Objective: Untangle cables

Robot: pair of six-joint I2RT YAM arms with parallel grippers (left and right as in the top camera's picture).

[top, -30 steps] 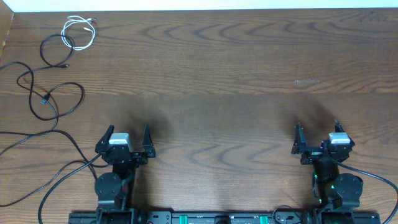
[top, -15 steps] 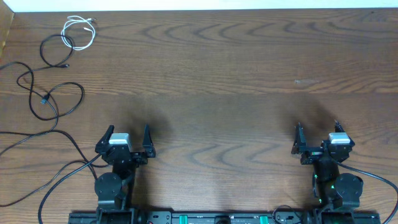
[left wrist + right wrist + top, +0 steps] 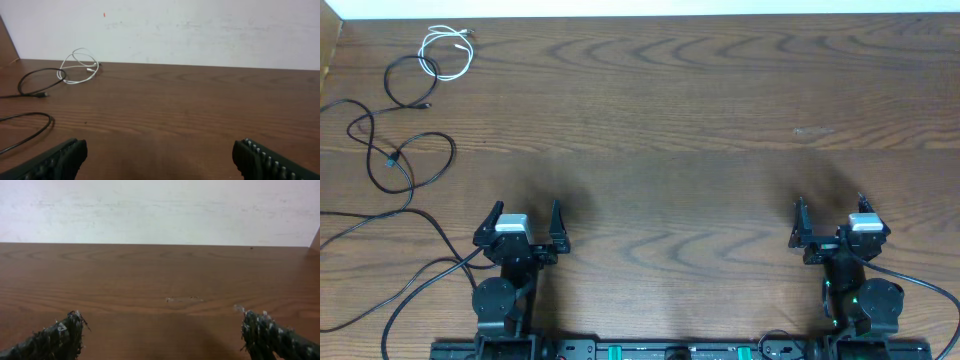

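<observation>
The cables lie along the left side of the wooden table (image 3: pixel 670 120), from the far corner down to near the left arm. The short white cable (image 3: pixel 447 52) is coiled in a loose loop nearest the far edge. Just beside it, on its near left, the black cables (image 3: pixel 408 160) trail in open loops toward the table's left edge. One black loop touches or overlaps the white coil, though from overhead it is hard to tell which. The left gripper (image 3: pixel 527 208) sits at the near edge with its jaws spread wide and nothing between them. The cables lie ahead of it and off to its left. Its wrist camera shows the white cable (image 3: pixel 80 67) and a black loop (image 3: pixel 35 82) far out at upper left, below the pale wall (image 3: pixel 200 25). The right gripper (image 3: pixel 830 203) rests at the near right, also spread wide and empty. It is farthest from the cables, and its own view shows only bare wood ahead.
</observation>
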